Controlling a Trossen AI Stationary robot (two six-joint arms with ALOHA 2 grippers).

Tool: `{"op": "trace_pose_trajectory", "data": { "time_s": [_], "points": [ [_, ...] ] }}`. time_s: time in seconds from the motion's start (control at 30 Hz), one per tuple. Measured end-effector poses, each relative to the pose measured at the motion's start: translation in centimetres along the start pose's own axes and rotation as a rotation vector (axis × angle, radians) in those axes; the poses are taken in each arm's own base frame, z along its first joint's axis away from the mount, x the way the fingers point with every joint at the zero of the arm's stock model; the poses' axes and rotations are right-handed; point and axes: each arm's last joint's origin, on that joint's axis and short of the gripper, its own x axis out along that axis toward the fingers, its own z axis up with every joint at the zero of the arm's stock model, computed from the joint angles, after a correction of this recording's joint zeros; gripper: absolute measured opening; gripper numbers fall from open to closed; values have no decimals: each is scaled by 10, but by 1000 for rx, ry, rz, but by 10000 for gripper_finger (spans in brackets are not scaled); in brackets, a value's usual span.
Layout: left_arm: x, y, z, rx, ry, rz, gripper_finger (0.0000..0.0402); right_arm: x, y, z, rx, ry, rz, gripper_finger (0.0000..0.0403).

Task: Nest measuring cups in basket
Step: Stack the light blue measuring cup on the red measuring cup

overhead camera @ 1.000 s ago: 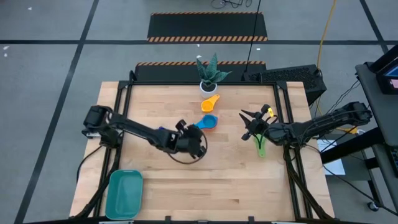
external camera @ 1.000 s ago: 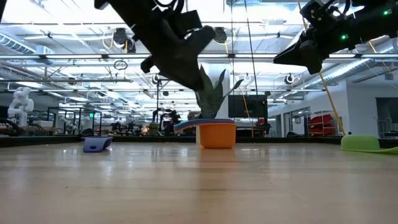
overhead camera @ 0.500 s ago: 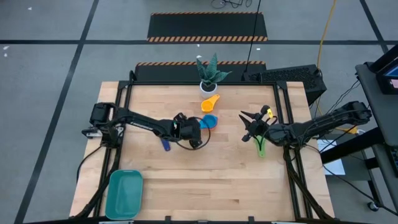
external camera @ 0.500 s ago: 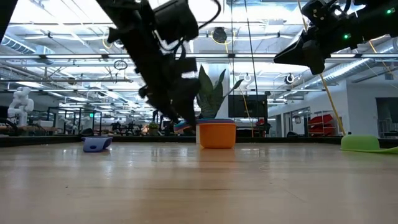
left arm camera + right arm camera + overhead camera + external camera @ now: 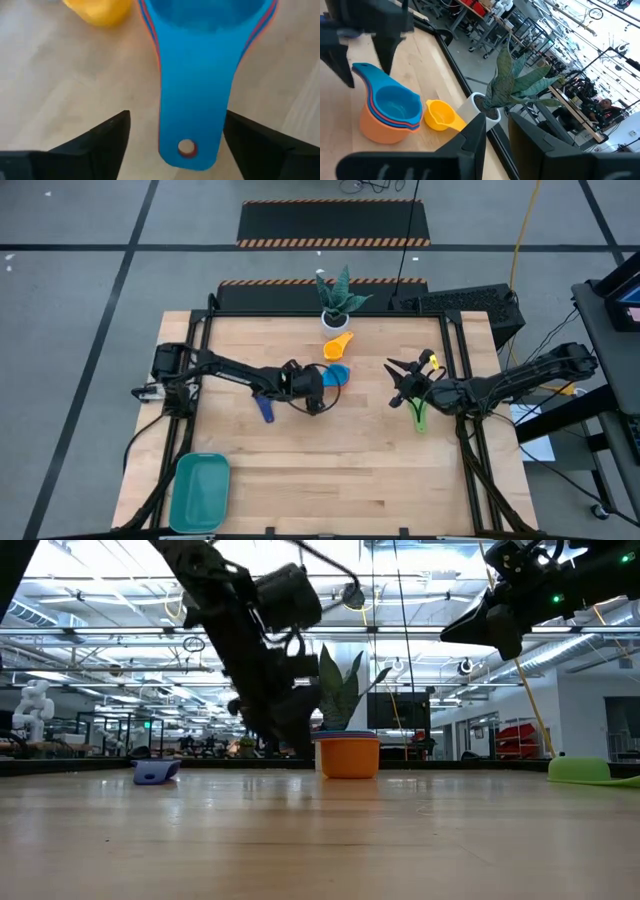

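A stack of measuring cups [image 5: 337, 375], light blue [image 5: 200, 60] on red on orange [image 5: 375, 127], stands mid-table on its base. My left gripper [image 5: 320, 384] is open and slants down at it. Its fingers [image 5: 112, 137] stand on either side of the light blue handle [image 5: 192, 125] without touching it. A yellow cup [image 5: 338, 345] lies just beyond the stack. A navy cup [image 5: 265, 410] and a green cup [image 5: 420, 418] lie apart on the wood. The teal basket [image 5: 200, 492] sits at the near left corner. My right gripper [image 5: 397, 383] hovers open, right of the stack.
A white pot with a green plant [image 5: 335, 305] stands at the far edge, close behind the yellow cup. Bare wood lies between the stack and the basket. Black frame rails [image 5: 195, 330] run along the table's left and right sides.
My left gripper has moved toward the far edge and down to the cup stack, swinging from the bare wood near the navy cup, and has opened around the light blue handle. The cups and my right gripper have stayed where they were.
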Motion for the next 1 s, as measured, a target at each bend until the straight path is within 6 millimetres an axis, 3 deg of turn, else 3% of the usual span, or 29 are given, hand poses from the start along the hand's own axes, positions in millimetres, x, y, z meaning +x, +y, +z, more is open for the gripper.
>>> {"op": "trace_pose_trajectory", "data": {
  "time_s": [0.2, 0.43, 0.53, 0.67, 1.0],
  "points": [
    [10, 2, -1, 12, 35, -68, 246, -2, 2, 2, -9, -16, 12, 73],
    [1, -11, 0, 1, -12, -109, 163, -3, 2, 2, -19, -20, 16, 73],
    [-1, -15, -2, -27, -7, -118, 147, -3, 2, 2, -19, -20, 16, 73],
    [-3, -20, -4, -53, -10, -116, 157, -3, 2, 2, -18, -21, 16, 73],
    [-9, -31, -11, -21, -30, -62, 244, -3, 2, 2, -8, -19, 19, 73]
  ]
}}
